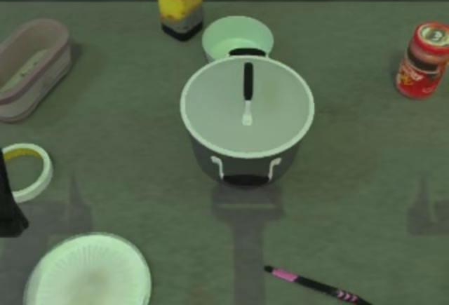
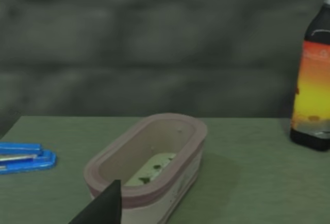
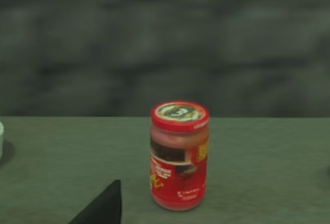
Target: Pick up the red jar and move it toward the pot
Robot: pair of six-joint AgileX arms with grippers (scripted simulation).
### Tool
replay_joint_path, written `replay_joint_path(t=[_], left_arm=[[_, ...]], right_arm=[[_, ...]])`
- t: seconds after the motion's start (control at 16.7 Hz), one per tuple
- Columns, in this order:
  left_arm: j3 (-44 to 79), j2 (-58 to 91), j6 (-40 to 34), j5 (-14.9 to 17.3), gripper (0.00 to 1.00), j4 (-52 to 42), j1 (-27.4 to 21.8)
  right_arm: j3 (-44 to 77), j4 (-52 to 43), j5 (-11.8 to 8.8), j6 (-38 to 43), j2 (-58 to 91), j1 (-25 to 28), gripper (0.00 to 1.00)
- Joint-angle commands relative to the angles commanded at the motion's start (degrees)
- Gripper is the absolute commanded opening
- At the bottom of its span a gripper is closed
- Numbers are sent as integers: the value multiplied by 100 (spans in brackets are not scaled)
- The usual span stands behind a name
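**Red jar stands alone at the far right, pot waits in the middle**

Now, from my remote seat, I see the red jar (image 1: 423,60) standing upright on the table (image 1: 365,172), near the right edge and toward the far side. Nothing touches it. In the right wrist view the same jar (image 3: 178,154) stands in front of the camera, with its red lid on top and a dark band under the lid. Only a dark finger tip (image 3: 103,206) of the right gripper shows at the low edge of that view, so I cannot tell if the pincer is wide or narrow. The right arm itself does not appear in the top view.

The pot (image 1: 247,119) sits in the middle of the table, well apart from the jar. Its pale lid is on, with the black and white bar handle on top. Just behind the pot, a small white bowl (image 1: 237,38) touches or almost touches its rim; I cannot tell which. Beside the bowl stands an orange-yellow bottle (image 1: 179,0) with a black base.

On the left side I see a pinkish oval box (image 1: 31,66), a roll of tape (image 1: 28,170) and a white paper plate (image 1: 90,271). A black and pink pen (image 1: 312,284) lies near the front edge, right of the middle.

The left arm (image 1: 8,207) shows only as a dark shape at the left edge, beside the tape. The left wrist view looks at the oval box and a blue stapler (image 2: 25,157); of this pincer too I cannot tell the state.
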Motion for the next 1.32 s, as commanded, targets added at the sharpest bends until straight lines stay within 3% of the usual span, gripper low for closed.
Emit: replay_joint_path(t=[0.3, 0.54, 0.9, 1.32], left_arm=[[0, 0, 0, 0, 100, 0, 0], [0, 0, 0, 0, 100, 0, 0], [0, 0, 0, 0, 100, 0, 0], [0, 0, 0, 0, 100, 0, 0]], right_arm=[[312, -94, -30, -44, 203, 19, 100], [1525, -574, -93, -259, 1094, 29, 100], [4449, -2108, -199, -972, 3638, -44, 100], [8538, -4660, -418, -2246, 7877, -136, 100]])
